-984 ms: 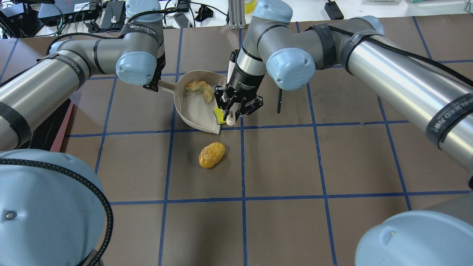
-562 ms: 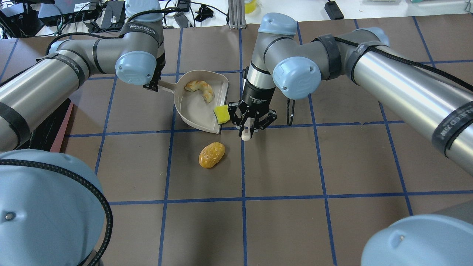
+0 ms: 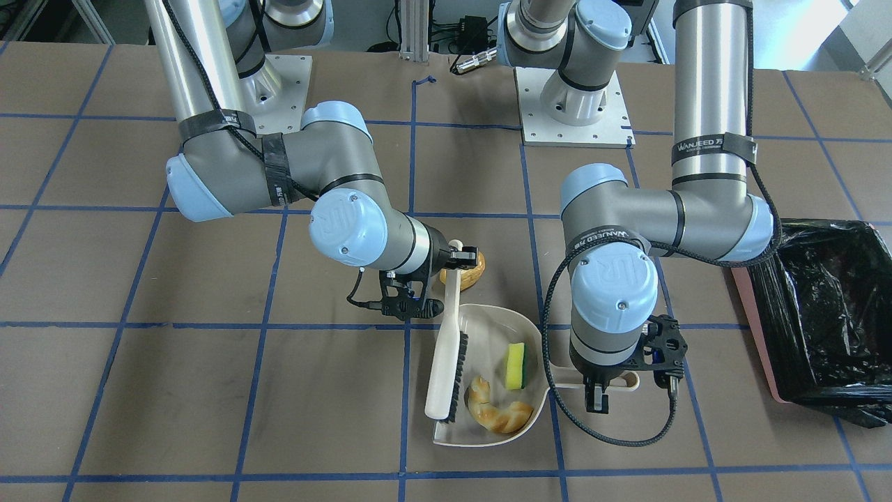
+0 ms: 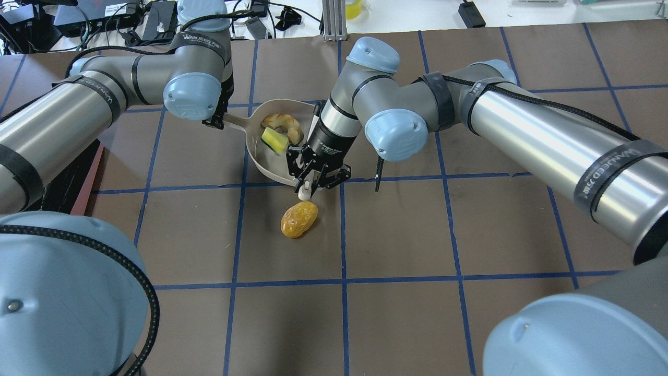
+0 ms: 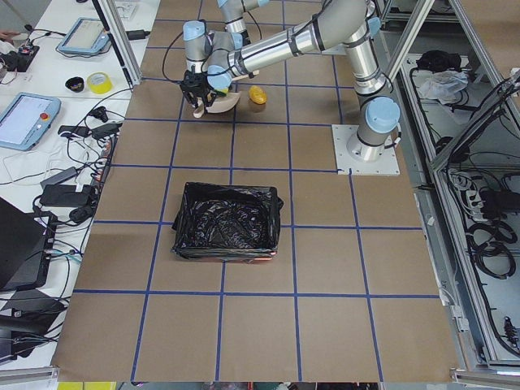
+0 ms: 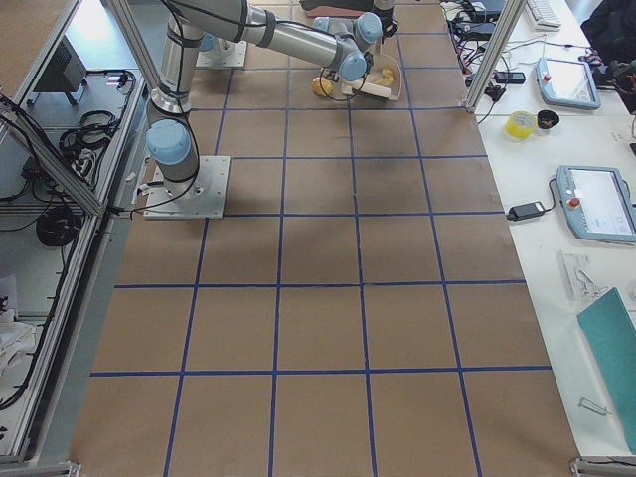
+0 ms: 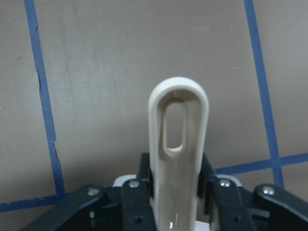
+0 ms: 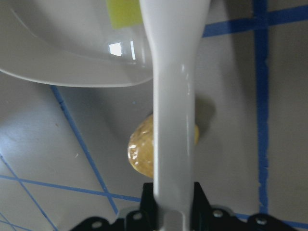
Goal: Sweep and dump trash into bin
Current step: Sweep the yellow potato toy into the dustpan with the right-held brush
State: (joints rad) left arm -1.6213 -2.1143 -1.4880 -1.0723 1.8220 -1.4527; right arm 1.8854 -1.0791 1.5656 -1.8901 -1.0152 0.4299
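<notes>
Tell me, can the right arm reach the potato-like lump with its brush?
Probably yes. The right claw, shut on the brush, sits close beside the potato-like lump, and nothing lies between them.

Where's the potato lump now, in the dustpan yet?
Not yet: in the overhead view the potato lump lies on the table left of centre, just outside the open edge of the dustpan, beside the tip of the brush.

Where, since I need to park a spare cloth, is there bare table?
Bare: the squares on the robot's side of the potato, and the strip between the left hand and the bin. Crowded: around the dustpan, where the right hand holds the brush at its mouth.
</notes>
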